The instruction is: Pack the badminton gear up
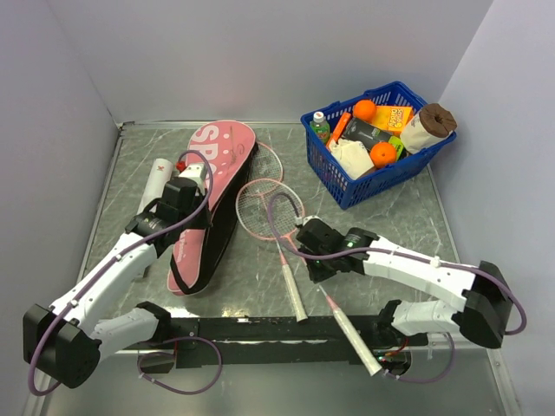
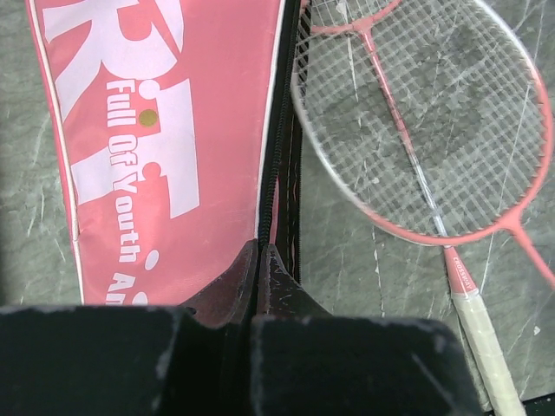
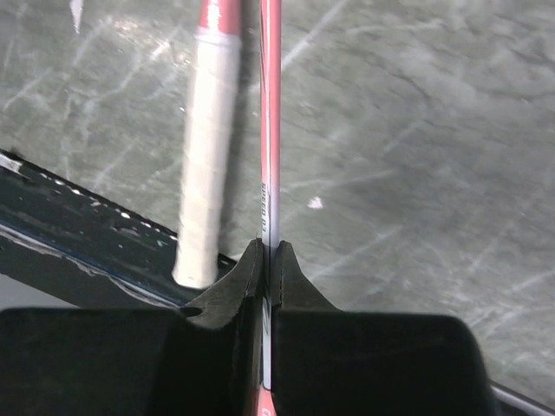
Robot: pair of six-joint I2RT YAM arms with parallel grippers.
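Overhead view: the left gripper (image 1: pixel 189 186) is set on the long edge of the pink bag (image 1: pixel 217 156), which is held up at that edge and stretches both ahead of it and back toward its arm. The white tube (image 1: pixel 156 182) lies just beside the gripper on its outer side. The right gripper (image 1: pixel 312 253) is down on the shaft of the held racket (image 1: pixel 351 334), whose handle runs back toward the arm bases. The second racket (image 1: pixel 269 208) lies just beside this gripper on its inner side, its head farther back beside the bag. The blue basket (image 1: pixel 373 169) stands well apart, beyond the right gripper. No shuttlecock can be picked out with certainty. Left wrist view: the fingers are pressed together and appear to pinch the bag's black zipped edge. In my judgement this hold is meant to lift or part the opening so the rackets can slide in. A racket head lies ahead and to the right of the fingers, apart from them. Right wrist view: the pads pinch the thin pink shaft, which runs straight out from between them. The other racket's white handle lies just left of the fingers, not touching. A grip on the shaft suits narrow fingers, but I judge the racket may pivot when lifted.
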